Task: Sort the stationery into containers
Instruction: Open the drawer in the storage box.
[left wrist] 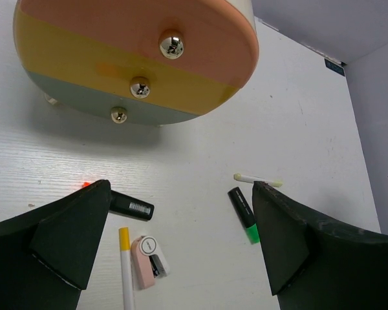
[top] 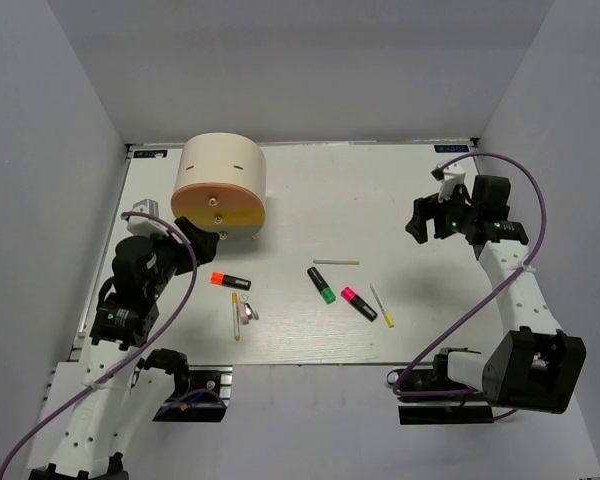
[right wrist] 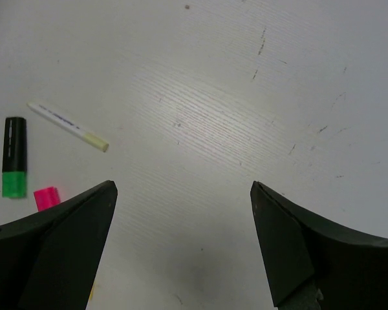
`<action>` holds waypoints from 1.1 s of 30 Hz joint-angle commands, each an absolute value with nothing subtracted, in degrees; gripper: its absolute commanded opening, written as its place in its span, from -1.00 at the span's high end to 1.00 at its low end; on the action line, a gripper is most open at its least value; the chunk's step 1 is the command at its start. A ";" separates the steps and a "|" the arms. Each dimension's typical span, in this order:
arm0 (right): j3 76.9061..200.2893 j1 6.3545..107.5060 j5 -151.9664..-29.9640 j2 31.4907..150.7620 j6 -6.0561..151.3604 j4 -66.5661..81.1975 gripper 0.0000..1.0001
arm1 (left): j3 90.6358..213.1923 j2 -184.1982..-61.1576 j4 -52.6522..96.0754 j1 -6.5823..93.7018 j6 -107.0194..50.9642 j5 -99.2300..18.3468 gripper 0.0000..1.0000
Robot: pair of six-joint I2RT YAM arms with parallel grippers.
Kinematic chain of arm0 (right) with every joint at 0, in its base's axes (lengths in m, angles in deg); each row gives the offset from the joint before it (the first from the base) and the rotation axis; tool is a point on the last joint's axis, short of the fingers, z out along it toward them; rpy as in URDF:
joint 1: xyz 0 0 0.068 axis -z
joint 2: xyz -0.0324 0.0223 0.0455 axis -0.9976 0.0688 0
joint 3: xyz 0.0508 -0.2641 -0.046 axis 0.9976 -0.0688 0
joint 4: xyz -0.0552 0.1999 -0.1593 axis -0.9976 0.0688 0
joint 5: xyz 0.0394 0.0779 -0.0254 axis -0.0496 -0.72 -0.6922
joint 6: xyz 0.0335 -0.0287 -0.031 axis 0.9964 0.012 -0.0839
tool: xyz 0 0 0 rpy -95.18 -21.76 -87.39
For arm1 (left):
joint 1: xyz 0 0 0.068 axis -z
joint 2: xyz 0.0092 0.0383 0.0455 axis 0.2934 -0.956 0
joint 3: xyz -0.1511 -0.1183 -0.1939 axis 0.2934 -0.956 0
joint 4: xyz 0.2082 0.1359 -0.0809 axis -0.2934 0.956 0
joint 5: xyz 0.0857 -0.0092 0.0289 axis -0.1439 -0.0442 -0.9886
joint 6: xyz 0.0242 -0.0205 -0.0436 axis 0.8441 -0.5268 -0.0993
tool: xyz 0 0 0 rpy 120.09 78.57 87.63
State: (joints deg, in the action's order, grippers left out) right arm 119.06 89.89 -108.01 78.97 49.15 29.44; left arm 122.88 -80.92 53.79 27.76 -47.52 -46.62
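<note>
My left gripper [left wrist: 181,216] hangs spread and empty near the orange-capped marker [top: 229,281], which lies just near of the cabinet [top: 220,180]. I'd centre over its black barrel, straddle it crosswise, and avoid the clip [left wrist: 147,258]. My right gripper [right wrist: 181,206] is spread too, far right.

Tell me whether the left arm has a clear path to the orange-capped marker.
Probably yes: the open left gripper hangs close beside the orange-capped marker, nothing lies between them, and the pink clip and yellow-tipped stick lie apart from it.
</note>
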 commanded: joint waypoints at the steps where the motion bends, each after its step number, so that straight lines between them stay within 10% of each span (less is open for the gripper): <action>1: 121.49 89.92 -113.63 77.37 39.08 35.61 -0.79 | 124.40 -81.29 52.82 27.52 -48.17 -45.98 -1.00; 9: 124.74 89.48 -109.90 78.25 33.76 41.79 -0.79 | 122.82 -81.29 51.68 27.52 -51.78 -47.38 -0.67; 14: 127.56 89.57 -108.02 79.30 27.62 47.67 -0.79 | 120.97 -81.81 50.63 27.52 -55.46 -48.25 0.58; 16: 127.21 89.57 -108.72 79.22 27.08 48.46 -0.79 | 120.97 -83.39 49.93 27.52 -56.09 -48.97 0.54; 18: 126.86 89.49 -111.44 80.09 25.77 50.92 -0.79 | 120.97 -85.06 49.13 27.52 -56.09 -48.97 -0.33; 20: 125.98 89.66 -115.11 81.67 27.42 50.93 -0.73 | 121.49 -86.99 47.20 27.52 -56.09 -48.26 -0.48; 22: 126.07 89.49 -116.89 83.60 27.43 52.77 0.40 | 122.20 -90.24 46.06 27.52 -56.09 -46.87 -0.54; 24: 126.51 89.66 -120.40 85.54 29.00 53.74 0.90 | 123.42 -93.83 44.12 27.52 -56.09 -46.33 -0.59; 33: 130.73 89.48 -127.70 89.50 30.24 52.34 -0.01 | 122.28 -99.65 35.43 26.99 -59.51 -44.84 -0.53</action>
State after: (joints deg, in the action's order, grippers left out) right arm 127.54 89.63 -122.81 90.40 29.72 53.20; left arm 122.18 -100.68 42.45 27.50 -57.66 -46.07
